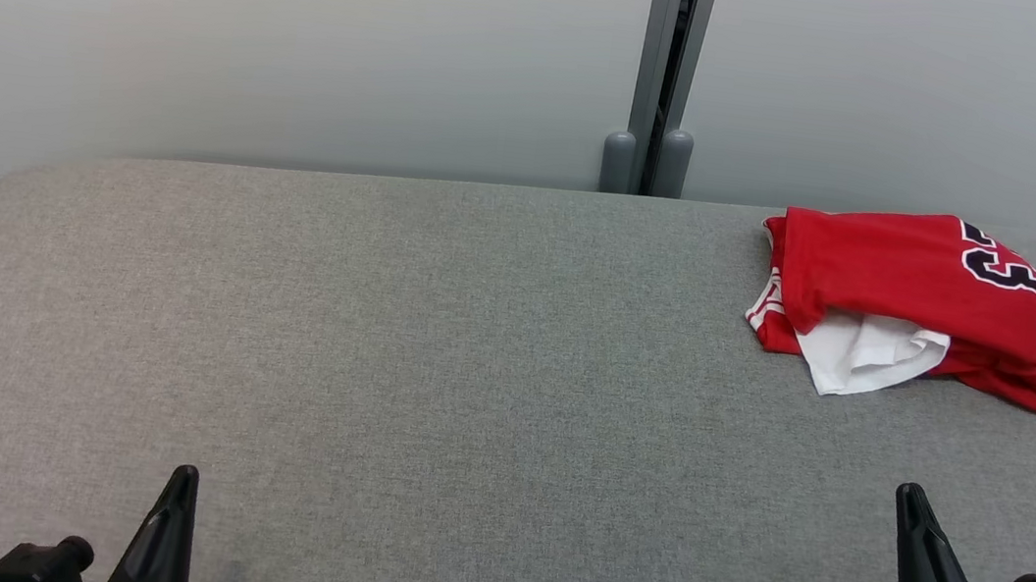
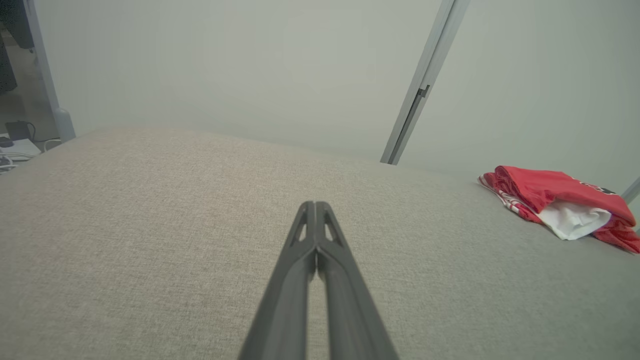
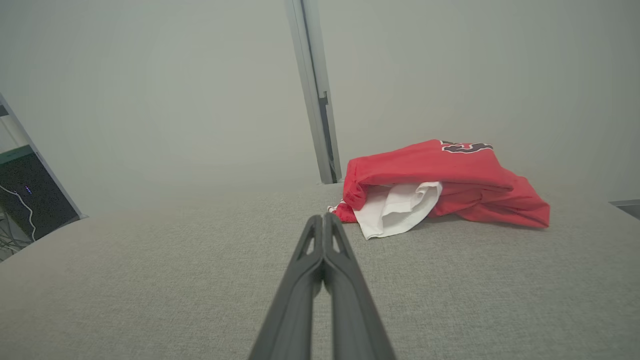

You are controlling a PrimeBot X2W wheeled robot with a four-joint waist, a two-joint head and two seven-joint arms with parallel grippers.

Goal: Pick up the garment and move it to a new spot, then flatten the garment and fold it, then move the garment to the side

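Head view: the red garment [image 1: 913, 290] lies bunched at the far right of the desk [image 1: 374, 333], well apart from the left gripper [image 1: 180, 487] and right gripper [image 1: 914, 508].
Left wrist view: jaws closed, empty.
Right wrist view: jaws closed, empty, garment ahead.
Risk: approaching closed would shove the heap, and the layered folds invite a partial grasp.

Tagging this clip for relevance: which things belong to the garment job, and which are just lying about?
Job: red garment, grey table, left gripper, right gripper, both shut.
Lying about: metal wall post, cables on floor.
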